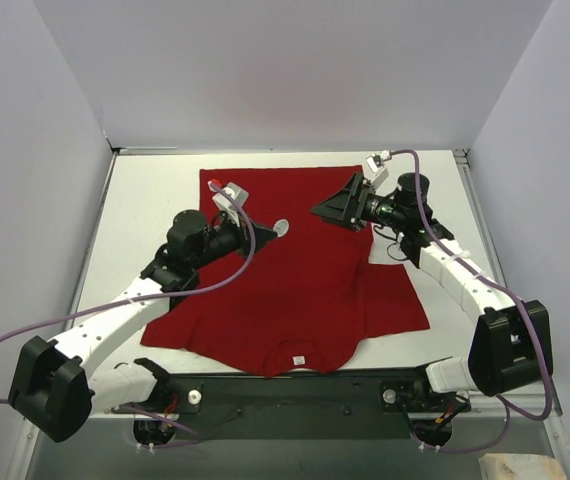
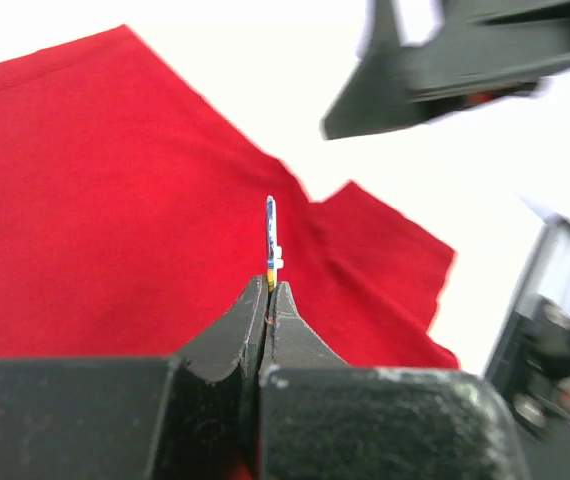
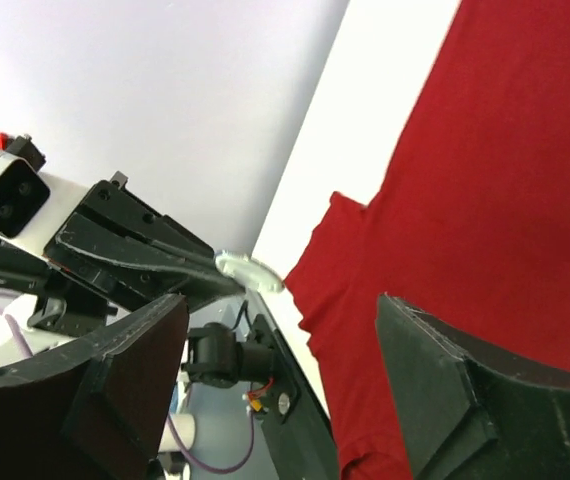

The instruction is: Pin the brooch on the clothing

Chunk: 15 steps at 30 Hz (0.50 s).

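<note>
Brooch [image 2: 271,235] being gripped edge-on by left pincer [image 2: 268,290] above shirt [image 2: 115,200]; right pincer [image 3: 283,300] hanging open toward surface's [image 1: 155,190] far edge.

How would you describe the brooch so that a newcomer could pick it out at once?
Start at the red T-shirt spread over the white table. Over it, the left hand is shut on the brooch: a tiny thin disc held edge-on, unlike the flat white label at the collar.
</note>
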Each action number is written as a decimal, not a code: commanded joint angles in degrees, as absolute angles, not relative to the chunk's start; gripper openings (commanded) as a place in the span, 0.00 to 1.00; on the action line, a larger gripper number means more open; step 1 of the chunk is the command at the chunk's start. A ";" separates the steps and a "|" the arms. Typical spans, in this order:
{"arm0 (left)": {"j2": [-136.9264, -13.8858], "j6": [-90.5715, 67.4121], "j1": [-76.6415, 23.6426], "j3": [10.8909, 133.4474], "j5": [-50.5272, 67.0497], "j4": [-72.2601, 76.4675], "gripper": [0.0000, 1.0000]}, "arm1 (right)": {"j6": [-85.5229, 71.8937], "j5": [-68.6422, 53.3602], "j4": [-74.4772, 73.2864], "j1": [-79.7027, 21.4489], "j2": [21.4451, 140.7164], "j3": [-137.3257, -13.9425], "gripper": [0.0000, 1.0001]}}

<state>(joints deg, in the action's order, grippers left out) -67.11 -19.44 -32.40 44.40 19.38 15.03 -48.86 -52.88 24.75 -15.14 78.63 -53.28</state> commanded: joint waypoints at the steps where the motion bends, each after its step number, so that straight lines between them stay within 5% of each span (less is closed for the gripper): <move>1: -63.11 -21.71 -32.08 44.56 29.71 16.79 0.00 | -50.37 -57.83 36.91 -18.54 77.35 -53.26 0.75; 7: -62.40 -25.04 -30.68 43.51 34.27 20.74 0.00 | -47.46 -58.97 37.09 -22.76 78.31 -55.02 0.63; 15: -62.40 -28.56 -29.18 42.63 35.77 25.13 0.00 | -45.88 -59.42 37.96 -26.19 78.66 -54.93 0.59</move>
